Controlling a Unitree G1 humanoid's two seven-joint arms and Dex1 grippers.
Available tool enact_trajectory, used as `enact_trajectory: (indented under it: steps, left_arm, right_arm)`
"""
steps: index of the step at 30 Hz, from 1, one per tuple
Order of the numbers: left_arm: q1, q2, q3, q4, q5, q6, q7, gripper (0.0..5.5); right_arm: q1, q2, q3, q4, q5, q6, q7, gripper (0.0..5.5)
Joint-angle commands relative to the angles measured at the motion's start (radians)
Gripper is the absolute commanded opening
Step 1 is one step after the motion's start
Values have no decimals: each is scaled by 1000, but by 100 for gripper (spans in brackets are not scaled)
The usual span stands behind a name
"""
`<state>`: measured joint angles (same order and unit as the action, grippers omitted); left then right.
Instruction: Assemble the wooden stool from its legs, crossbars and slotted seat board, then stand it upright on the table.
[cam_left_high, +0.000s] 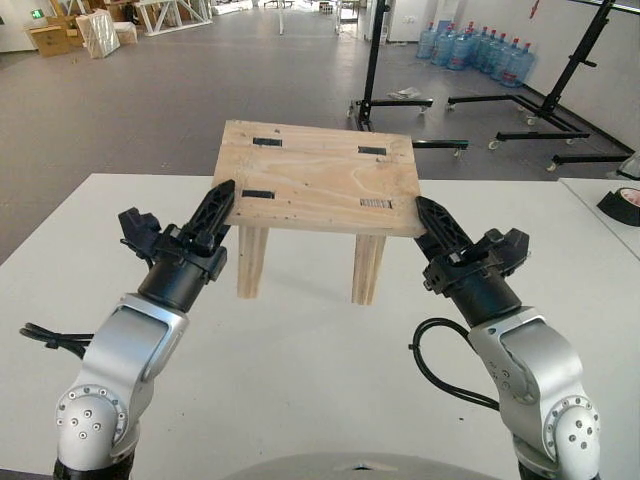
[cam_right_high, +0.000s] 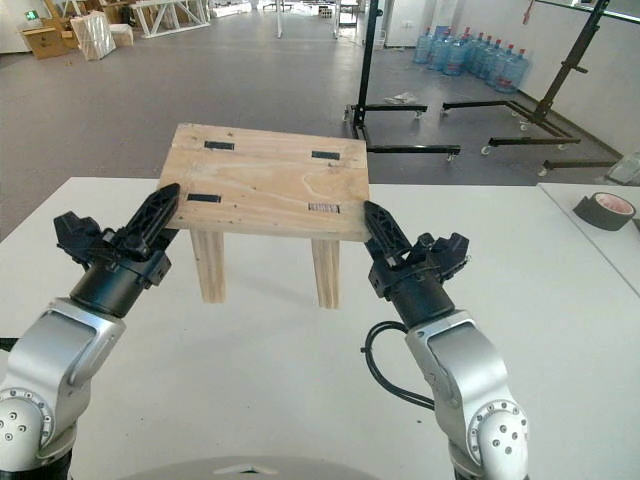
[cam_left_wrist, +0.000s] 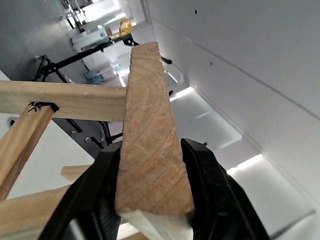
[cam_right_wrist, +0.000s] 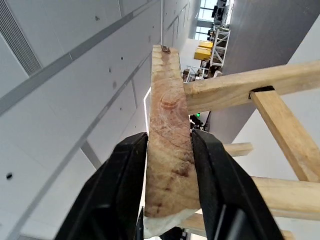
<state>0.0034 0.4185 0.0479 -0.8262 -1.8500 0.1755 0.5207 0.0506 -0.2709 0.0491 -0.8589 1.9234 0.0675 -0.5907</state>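
The stool (cam_left_high: 316, 200) sits upright between the two sets of jaws, its seat board (cam_right_high: 265, 182) spanning from one to the other. The left gripper (cam_left_high: 224, 194) and right gripper (cam_left_high: 428, 212) each clamp tight on a short edge. The legs (cam_left_high: 252, 260) drop below them, feet seemingly on the surface (cam_left_high: 300, 380).
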Motion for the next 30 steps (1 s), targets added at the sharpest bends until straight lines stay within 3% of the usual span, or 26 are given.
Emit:
enact_trajectory:
  steps: [1, 6, 11, 12, 17, 22, 27, 30]
  left_arm:
    - [20, 17, -120, -12, -12, 85, 92, 152]
    - [163, 6, -180, -11, 71, 98, 86, 152]
    - [171, 19, -180, 66, 160, 116, 39, 152]
    - [168, 17, -179, 77, 169, 112, 35, 194]
    - [142, -5, -180, 83, 194, 111, 3, 284]
    - [180, -16, -177, 70, 218, 118, -23, 360]
    - [259, -11, -85, 12, 199, 92, -150, 437]
    - [308, 12, -41, 31, 214, 118, -203, 443]
  right_arm:
    - [-148, 43, 126, -102, 49, 10, -116, 135]
    - [-187, 31, 120, -106, 49, -14, -215, 134]
    - [-37, -88, 106, -125, 49, 28, -157, 134]
    - [6, -108, 103, -127, 49, 32, -132, 134]
    - [102, -211, 66, -67, 49, 96, -40, 127]
    - [121, -233, 11, 0, 49, 146, 6, 231]
    - [110, -204, -56, 25, 49, 174, 52, 320]
    - [140, -212, -86, 32, 49, 209, 83, 377]
